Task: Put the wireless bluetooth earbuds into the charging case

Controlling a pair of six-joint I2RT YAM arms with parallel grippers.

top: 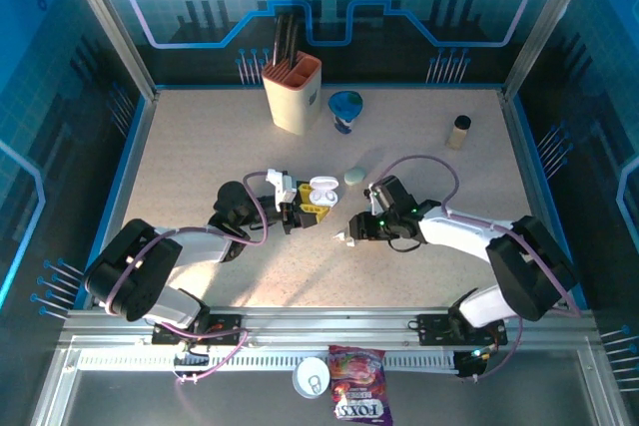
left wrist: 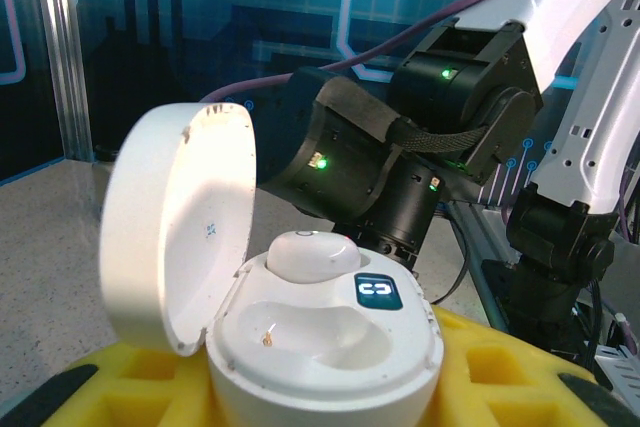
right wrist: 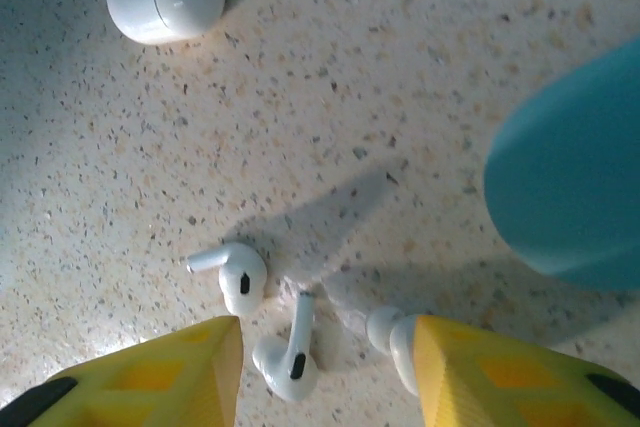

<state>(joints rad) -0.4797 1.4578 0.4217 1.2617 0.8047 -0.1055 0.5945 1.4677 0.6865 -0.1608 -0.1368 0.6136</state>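
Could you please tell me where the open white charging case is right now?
In the top view, the open white charging case is mid-table, held in the left gripper, with a teal case close by on its right.

Overhead cam, L wrist sideways, R downward

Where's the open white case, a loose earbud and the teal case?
open white case [left wrist: 180, 217]: left wrist view, inside of its lid.
loose earbud [right wrist: 243, 282]: right wrist view, its round head.
teal case [right wrist: 570, 187]: right wrist view, its curved side.
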